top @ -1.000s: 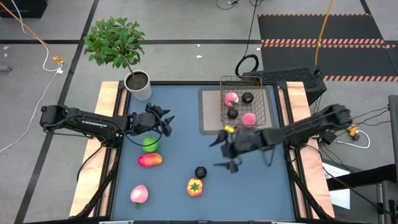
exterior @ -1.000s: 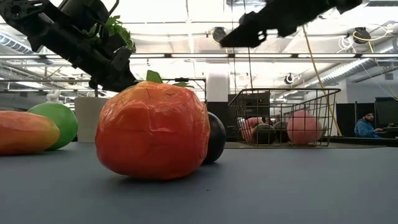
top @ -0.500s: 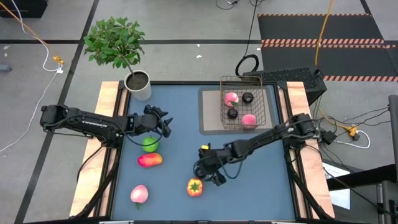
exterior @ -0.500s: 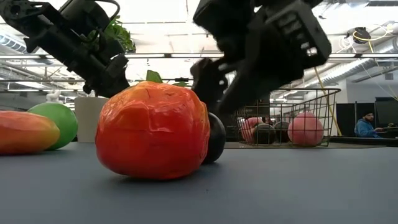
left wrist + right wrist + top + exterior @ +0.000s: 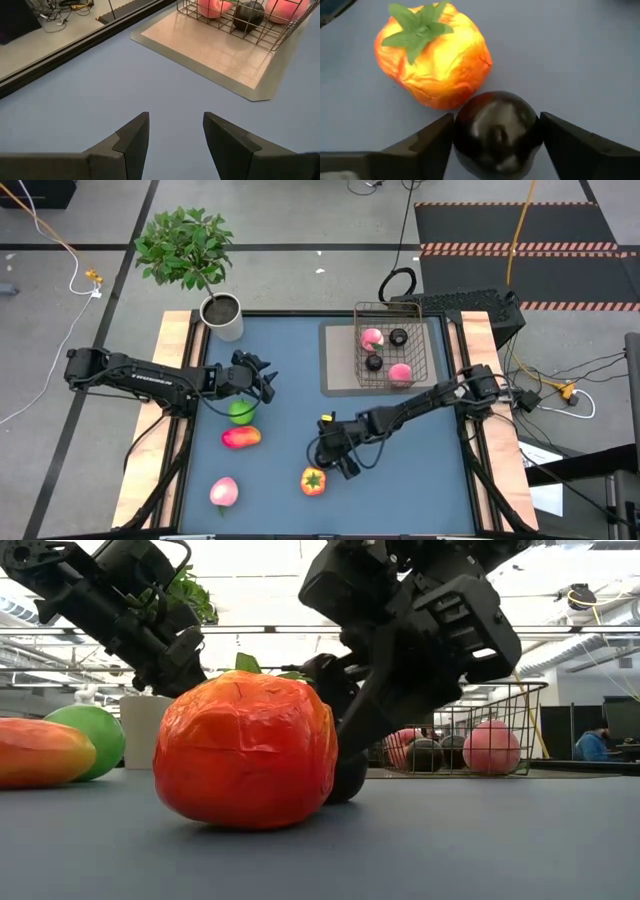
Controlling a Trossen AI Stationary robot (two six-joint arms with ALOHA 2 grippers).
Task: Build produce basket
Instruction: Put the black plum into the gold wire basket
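Right tool [image 5: 495, 145] down on the blue surface [image 5: 420, 480], fingers touching both sides of a small dark ball [image 5: 496, 127] just beside the orange pepper [image 5: 432, 60] — grasping it. Left tool [image 5: 175, 145] half open and empty near the green apple [image 5: 241, 412]. Basket [image 5: 392, 310] at the far right on a grey mat [image 5: 210, 47] — two pink peaches, two dark balls inside.

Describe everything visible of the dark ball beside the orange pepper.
The dark ball is small, round and glossy black, with soft highlights on its skin. It sits on the blue table right beside the orange pepper, seemingly touching it. The right end effector brackets it, one finger on each side, close against it; whether it is gripped cannot be told.
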